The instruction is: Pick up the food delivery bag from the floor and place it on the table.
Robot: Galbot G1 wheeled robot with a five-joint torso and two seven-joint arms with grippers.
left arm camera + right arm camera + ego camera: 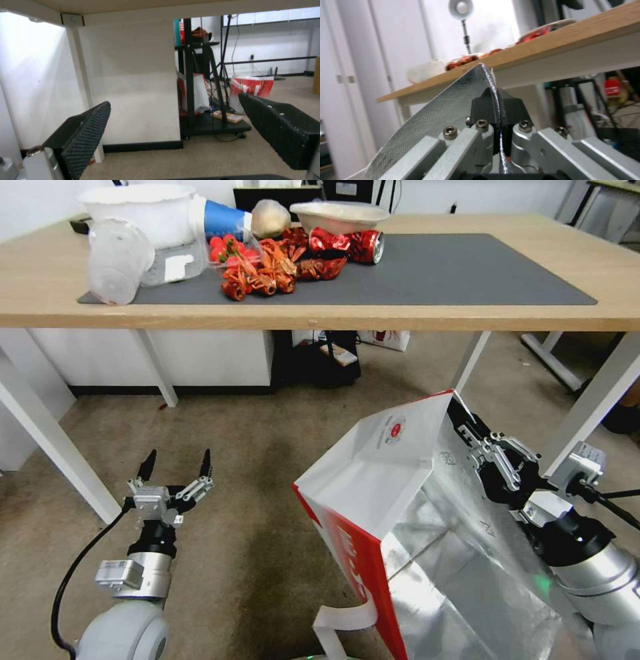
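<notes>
The food delivery bag [380, 493], white with a red side panel and silver foil lining, hangs tilted above the carpeted floor [253, 447], below the front edge of the table [413, 317]. My right gripper [460, 413] is shut on the bag's upper rim near the round red logo. In the right wrist view the foil edge [453, 107] runs pinched between the two dark fingers of that gripper [498, 100]. My left gripper [175, 463] stands open to the left of the bag, low over the carpet, holding nothing; its pads [86, 135] are spread wide.
On the table's dark mat [433, 273] lie crayfish shells [267, 270], a crushed red can [347, 245], white bowls and clear plastic cups [117, 260]. White table legs [53, 440] stand at both sides. A black cart [203, 100] and another red-white bag [251, 86] sit behind.
</notes>
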